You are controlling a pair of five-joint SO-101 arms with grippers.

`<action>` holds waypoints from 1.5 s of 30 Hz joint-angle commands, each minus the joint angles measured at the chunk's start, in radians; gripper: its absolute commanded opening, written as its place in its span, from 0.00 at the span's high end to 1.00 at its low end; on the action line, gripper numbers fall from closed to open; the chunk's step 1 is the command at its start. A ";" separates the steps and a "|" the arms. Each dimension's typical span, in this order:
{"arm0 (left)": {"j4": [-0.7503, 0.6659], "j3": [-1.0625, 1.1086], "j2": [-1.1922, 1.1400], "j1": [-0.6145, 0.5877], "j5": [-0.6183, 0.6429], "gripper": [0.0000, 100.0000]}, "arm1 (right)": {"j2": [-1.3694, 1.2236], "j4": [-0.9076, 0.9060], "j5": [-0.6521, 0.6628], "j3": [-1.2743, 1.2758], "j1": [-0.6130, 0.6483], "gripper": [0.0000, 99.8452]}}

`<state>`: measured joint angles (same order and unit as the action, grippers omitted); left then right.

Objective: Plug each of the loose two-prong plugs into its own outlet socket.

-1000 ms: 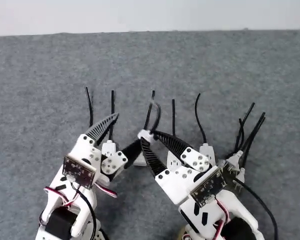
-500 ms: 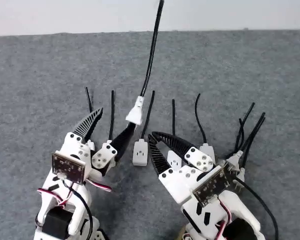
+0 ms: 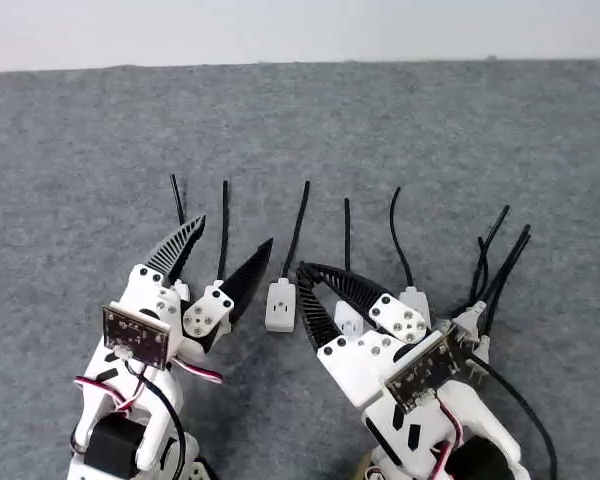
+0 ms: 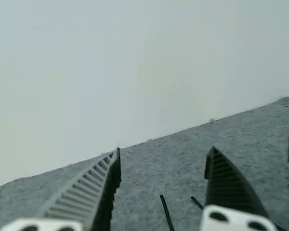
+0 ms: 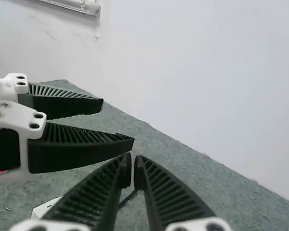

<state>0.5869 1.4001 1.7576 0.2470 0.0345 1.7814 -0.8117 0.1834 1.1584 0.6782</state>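
Socket (image 3: 347, 319) half hidden beneath the right gripper (image 3: 302, 271), its fingers pressed together; left gripper (image 3: 236, 230) fingers spread wide.

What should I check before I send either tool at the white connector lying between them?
1. The left tool open and empty: ok.
2. The right tool open enough to grasp: not ok, it is shut.
3. The white connector clear of both tools, flat on the grey mat: ok.
4. Its black cord running straight and uncrossed: ok.
5. Whether that connector is a plug or a socket: a socket.
6. The cords beside the right arm lying apart: not ok, bunched.
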 commanded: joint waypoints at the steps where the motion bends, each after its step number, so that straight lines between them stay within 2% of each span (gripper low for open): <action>1: -0.028 -0.039 -0.003 -0.008 0.005 0.73 | -0.001 -0.002 0.009 -0.029 -0.010 0.99; 29: -0.034 -0.018 -0.002 -0.008 0.005 0.73 | -0.002 0.008 0.009 -0.002 -0.010 0.99; 32: -0.037 -0.008 -0.003 -0.008 0.003 0.73 | -0.002 0.070 0.009 0.040 -0.010 0.99; 38: -0.170 0.082 -0.005 -0.009 0.000 0.73 | -0.004 0.248 0.009 0.187 -0.010 0.99; 41: -0.209 0.113 -0.006 -0.009 0.000 0.73 | -0.005 0.229 0.006 0.189 -0.016 0.98; 45: -0.210 0.127 -0.006 -0.009 -0.023 0.73 | -0.030 0.154 0.000 0.130 -0.120 0.94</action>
<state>0.4089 1.5275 1.7576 0.2470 0.0345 1.7737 -0.6183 0.1834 1.3579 0.6306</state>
